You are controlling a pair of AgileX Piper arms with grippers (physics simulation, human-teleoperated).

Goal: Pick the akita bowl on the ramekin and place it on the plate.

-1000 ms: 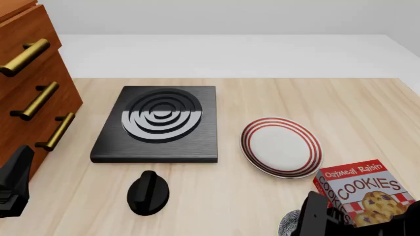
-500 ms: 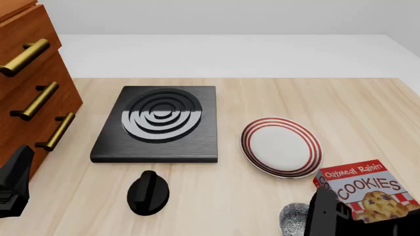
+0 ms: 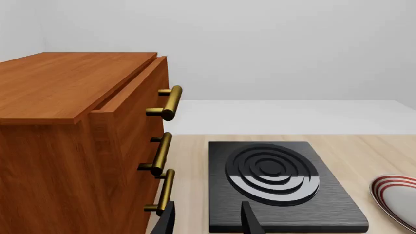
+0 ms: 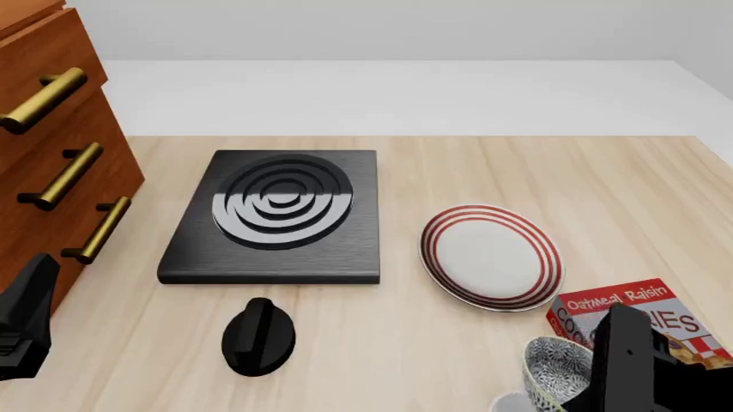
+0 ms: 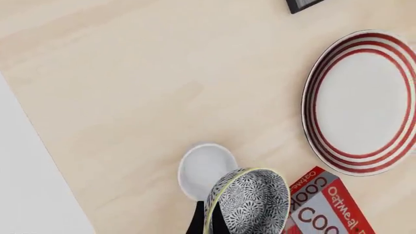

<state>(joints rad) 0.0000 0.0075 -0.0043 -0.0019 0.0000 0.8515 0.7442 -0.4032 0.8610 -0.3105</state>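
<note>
Pretty plain room — pale grey wall (image 4: 378, 26), light wood table (image 4: 572, 172), and a reddish-brown wooden drawer cabinet (image 3: 71, 146) with brass handles (image 3: 165, 103) off to the left — soft, even lighting.

Bright, even, diffuse light fills all three renders. Shadows are faint and soft. A white glare band crosses the stove (image 4: 275, 215) burner at centre left of the front view. Everything is sharp, without blur or edge distortion.
</note>
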